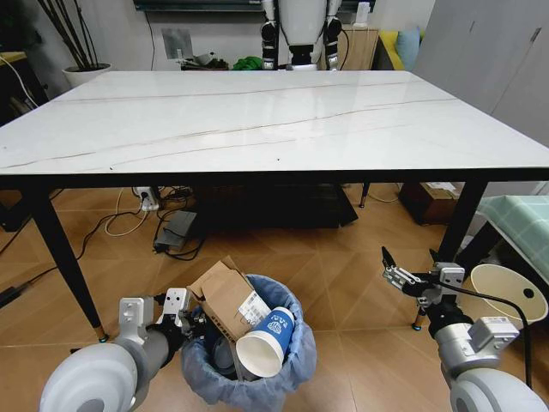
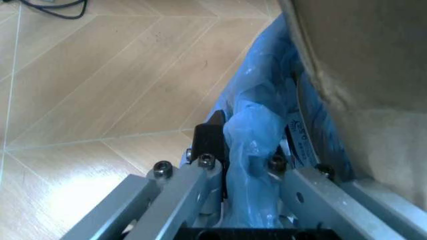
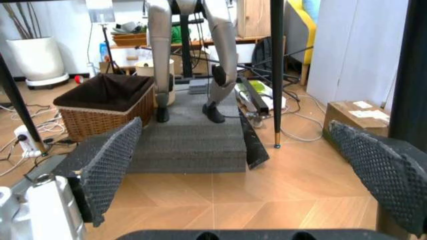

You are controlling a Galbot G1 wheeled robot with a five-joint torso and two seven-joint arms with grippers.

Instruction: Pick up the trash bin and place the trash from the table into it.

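The left gripper (image 1: 184,316) has its jaws clamped on the rim of the small round bin lined with crinkly light blue plastic (image 1: 296,339), near left on the floor. That thin bag could slip, tipping out the blue-and-white paper cup (image 1: 266,342). The right gripper (image 1: 396,273) idles near right, jaws apart.

No legible text or labels

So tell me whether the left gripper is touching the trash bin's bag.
Touching. In the left wrist view the left gripper has its fingers closed on a fold of the trash bin's blue bag; the plastic is pinched between them.
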